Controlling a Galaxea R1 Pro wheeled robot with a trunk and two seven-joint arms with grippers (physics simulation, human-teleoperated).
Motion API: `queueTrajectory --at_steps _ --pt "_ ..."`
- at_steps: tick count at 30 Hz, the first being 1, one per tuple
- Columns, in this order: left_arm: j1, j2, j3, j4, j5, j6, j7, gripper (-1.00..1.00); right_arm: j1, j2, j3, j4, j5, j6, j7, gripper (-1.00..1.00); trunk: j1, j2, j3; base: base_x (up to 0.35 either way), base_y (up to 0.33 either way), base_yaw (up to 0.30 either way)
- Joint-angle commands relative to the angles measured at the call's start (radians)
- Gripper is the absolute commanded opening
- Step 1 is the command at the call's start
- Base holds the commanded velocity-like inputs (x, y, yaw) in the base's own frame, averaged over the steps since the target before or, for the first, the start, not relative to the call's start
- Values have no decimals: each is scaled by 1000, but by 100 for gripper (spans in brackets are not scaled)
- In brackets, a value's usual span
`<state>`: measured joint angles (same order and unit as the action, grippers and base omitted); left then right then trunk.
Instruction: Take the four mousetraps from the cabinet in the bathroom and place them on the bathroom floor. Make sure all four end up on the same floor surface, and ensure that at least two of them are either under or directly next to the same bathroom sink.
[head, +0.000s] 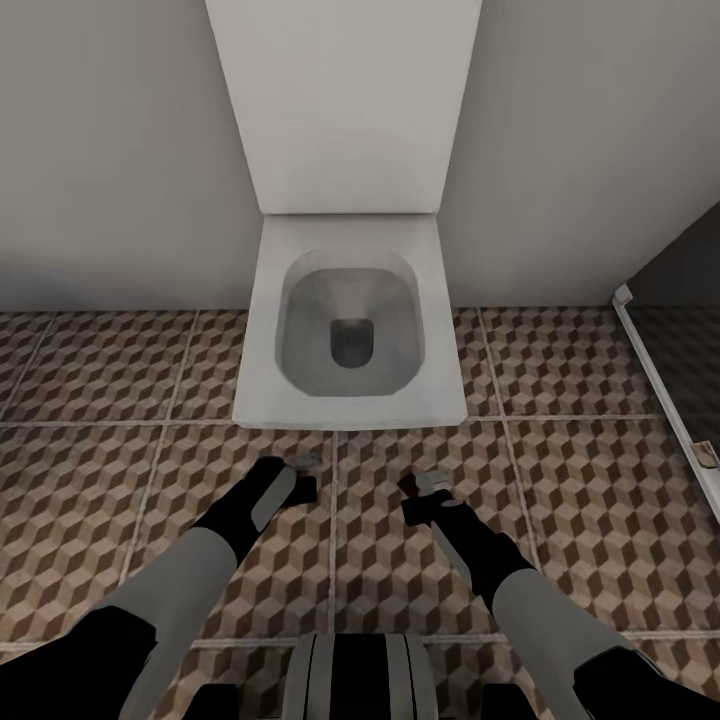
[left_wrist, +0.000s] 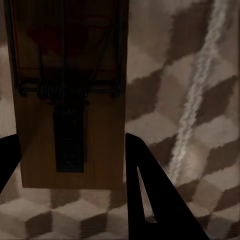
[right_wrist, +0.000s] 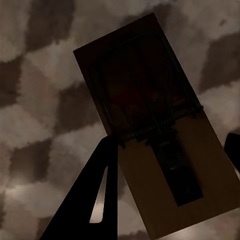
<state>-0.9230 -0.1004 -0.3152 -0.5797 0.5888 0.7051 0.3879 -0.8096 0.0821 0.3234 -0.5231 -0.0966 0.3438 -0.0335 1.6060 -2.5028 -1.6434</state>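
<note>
In the head view both mousetraps are mostly hidden by the hands; only a grey sliver shows at the left hand (head: 297, 478) and a dark scrap at the right hand (head: 425, 492). The shower frame (head: 660, 385) is cut off at the right edge. The toilet (head: 350, 320) stands just ahead of both hands against the wall, with open bathroom floor (head: 120, 470) to either side.

In the left wrist view, a tan mousetrap (left_wrist: 70, 100) with black wire spring and dim red spot sits between the dark fingers (left_wrist: 150, 195), which are closed on it above the tiles. In the right wrist view, another mousetrap (right_wrist: 155, 135) is gripped likewise, tilted and heavily shadowed.
</note>
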Motion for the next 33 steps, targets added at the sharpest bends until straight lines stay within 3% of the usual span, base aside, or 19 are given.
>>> queueTrajectory --at_steps 1,4,8,11,24,29,33 --pt "0 1 -5 3 8 -6 8 -100 0 -1 5 -1 -11 4 -4 -100 0 0 -1 0 0 0" --pt "0 1 -11 24 8 -18 8 -100 0 -1 5 -1 -11 4 -4 -100 0 0 -1 0 0 0" --pt "0 1 -78 48 8 -51 8 -100 0 -1 5 -1 -11 4 -4 -100 0 0 -1 0 0 0" --pt "0 0 -94 85 8 -96 7 -100 0 -1 5 -1 -11 4 -4 -100 0 0 -1 0 0 0" --pt "0 1 -100 109 8 -113 6 -100 0 -1 6 -1 -11 4 -3 -100 0 0 -1 0 0 0" --pt "0 1 -100 122 7 -151 4 -100 0 -1 6 -1 -11 4 -3 -100 0 0 -1 0 0 0" --pt "0 1 -101 150 6 -167 -26 -100 0 -1 6 -1 -11 4 -3 -100 0 0 -1 0 0 0"
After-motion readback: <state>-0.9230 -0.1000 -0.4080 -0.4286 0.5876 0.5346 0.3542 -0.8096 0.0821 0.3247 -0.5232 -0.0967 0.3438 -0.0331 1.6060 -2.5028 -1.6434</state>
